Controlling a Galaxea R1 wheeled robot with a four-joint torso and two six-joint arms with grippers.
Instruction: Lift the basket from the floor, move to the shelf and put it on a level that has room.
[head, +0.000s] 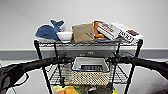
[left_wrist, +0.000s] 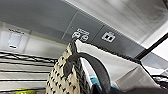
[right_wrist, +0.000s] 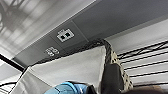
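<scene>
Head view: black wire shelf (head: 37, 53) standing against a pale wall, taken as landmark. Second tier from top (head: 56, 76) carrying the cream woven basket (head: 90, 77), centred between the front posts, base apparently on the wire grid, a dark flat item lying inside. Top tier crowded: blue whale plush (head: 48, 32) at the left end, white bowl (head: 64, 35) beside it, brown cardboard box (head: 83, 32) in the middle, printed cartons (head: 120, 31) toward the right end. Coloured toys (head: 68, 89) on the tier beneath the basket. Left gripper (head: 68, 60) at the basket's left end, right gripper (head: 112, 60) at its right end, both level with the rim. Jaw state of either: cannot tell. Left wrist view: dark handle (left_wrist: 96, 67) arching over the basket's end, close up.
</scene>
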